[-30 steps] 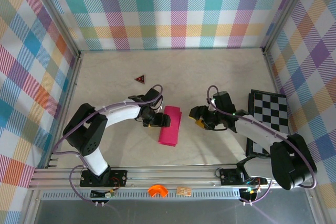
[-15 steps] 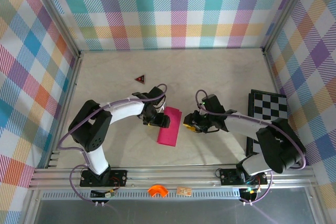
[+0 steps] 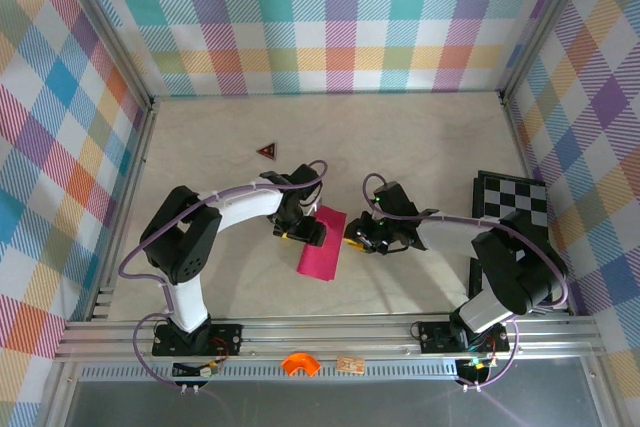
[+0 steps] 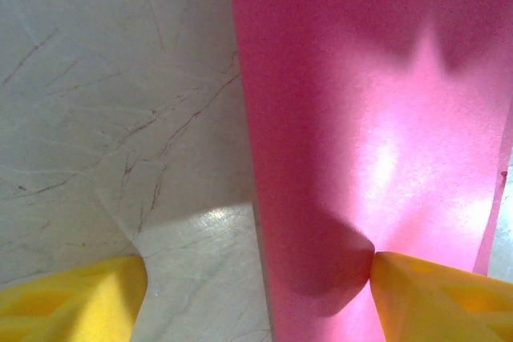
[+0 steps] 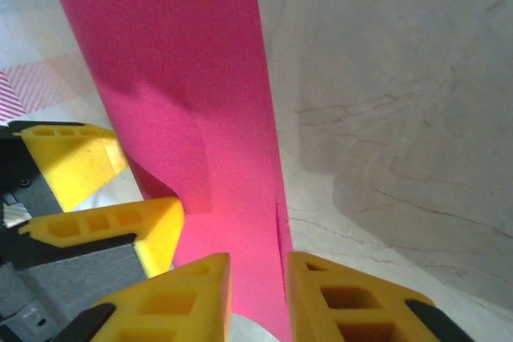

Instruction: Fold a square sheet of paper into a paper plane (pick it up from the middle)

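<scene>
Two arms: both reach up from the bottom of the overhead view to the frame's middle, and their grippers meet one item from opposite sides.
Paper: the magenta-pink square sheet of paper [image 3: 320,249] is folded over into a narrow oblong. It lies on the counter just below the middle of the overhead frame, with its upper end tipped to the right.
Left gripper: the left gripper [image 3: 306,231] sits at the sheet's upper left edge. In the left wrist view its yellow fingers [image 4: 72,302] stand wide apart in the two bottom corners. One is over bare counter and the other has its tip against the pink surface, beside a shadowed dent. The sheet's left edge runs between them and nothing is clamped.
Right gripper: the right gripper [image 3: 352,238] sits at the sheet's upper right edge. In the right wrist view its yellow fingers [image 5: 341,302] stand close together at the bottom, and the sheet's right edge runs down into the slim gap. Whether the pads already pinch it cannot be told.
Close view: from the right wrist, the sheet runs from lower centre to upper left, with the other gripper's fingers at its left side.
Counter: the pale marbled counter [image 3: 410,147] carries everything.
Checkerboard: a black-and-white checkerboard [image 3: 512,209] lies at the right of the overhead frame, well apart from the sheet.
Triangle: a tiny dark red triangle [image 3: 267,150] lies up and left of the sheet.
Rail: a small orange curved piece [image 3: 299,362] rests on the metal rail at the bottom.
Walls: pastel plaid walls [image 3: 330,17] surround the counter.
</scene>
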{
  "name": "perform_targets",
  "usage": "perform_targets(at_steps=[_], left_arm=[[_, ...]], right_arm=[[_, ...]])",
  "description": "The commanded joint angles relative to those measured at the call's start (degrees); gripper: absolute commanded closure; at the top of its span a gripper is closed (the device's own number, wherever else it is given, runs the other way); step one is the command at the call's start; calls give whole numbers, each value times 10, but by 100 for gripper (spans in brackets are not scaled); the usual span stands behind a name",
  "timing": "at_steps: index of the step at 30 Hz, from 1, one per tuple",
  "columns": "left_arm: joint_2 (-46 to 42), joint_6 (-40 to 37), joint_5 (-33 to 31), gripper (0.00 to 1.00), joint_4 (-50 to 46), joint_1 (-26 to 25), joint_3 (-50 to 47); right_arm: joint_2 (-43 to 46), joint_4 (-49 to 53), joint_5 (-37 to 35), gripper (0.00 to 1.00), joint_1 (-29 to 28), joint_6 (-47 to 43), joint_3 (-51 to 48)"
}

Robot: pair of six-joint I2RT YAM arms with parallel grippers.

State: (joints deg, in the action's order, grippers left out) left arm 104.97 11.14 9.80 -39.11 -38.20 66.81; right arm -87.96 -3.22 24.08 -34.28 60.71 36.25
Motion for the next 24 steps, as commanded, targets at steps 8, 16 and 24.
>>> perform_targets(at_steps=[8,16,24], left_arm=[[27,71,-44,24,-3,2,-12],[32,22,9,23,-9,2,9],[27,0,2,23,-14,1,11]], right_arm=[[-48,-19,-12,87,-26,9,51],[-80,-31,-11,92,-32,12,63],[-105,-37,-2,93,-33,11,77]])
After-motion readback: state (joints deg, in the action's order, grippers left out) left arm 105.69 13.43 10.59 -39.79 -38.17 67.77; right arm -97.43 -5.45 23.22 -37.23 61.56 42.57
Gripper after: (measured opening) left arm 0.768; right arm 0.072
